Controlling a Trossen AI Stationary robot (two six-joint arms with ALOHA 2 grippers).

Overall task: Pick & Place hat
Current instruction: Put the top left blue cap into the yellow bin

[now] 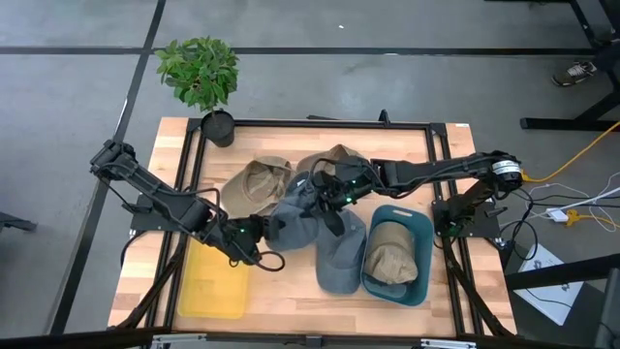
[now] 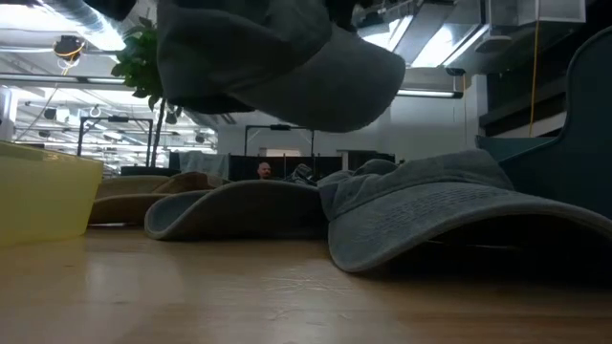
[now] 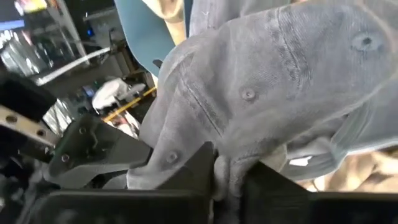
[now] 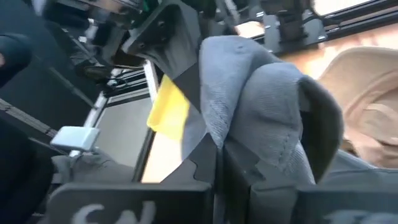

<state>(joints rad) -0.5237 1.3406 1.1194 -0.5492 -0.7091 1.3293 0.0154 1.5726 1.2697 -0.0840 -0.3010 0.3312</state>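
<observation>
Now, jaws, left: the left gripper (image 3: 227, 180) is clenched on a fold of the grey hat (image 1: 295, 215), cloth bunched between its dark fingers in the left wrist view.
Jaws, right: the right gripper (image 4: 221, 165) pinches another fold of the same grey hat, fabric draped over both fingers.
Hat's place: held between the two grippers near the table's middle; the low view shows it hanging clear above the wooden table (image 1: 291, 291).
Step in hand: likely a two-arm lift or handover of the grey hat, judging by both grips on it.
Next move: one gripper would probably need to let go so the other can carry the hat to a bin; which bin I cannot tell.
Material: soft, limp woven cloth, stitched seams, small eyelets, so it will sag and fold when carried.
Around it: a second grey hat (image 1: 339, 257) lies flat beside the teal bin (image 1: 418, 225), which holds a tan hat (image 1: 392, 254); another tan hat (image 1: 260, 179) rests farther back.
Further out: a yellow bin (image 1: 215, 286), smooth rigid plastic, and a potted plant (image 1: 201, 73) at the table's corner.
</observation>
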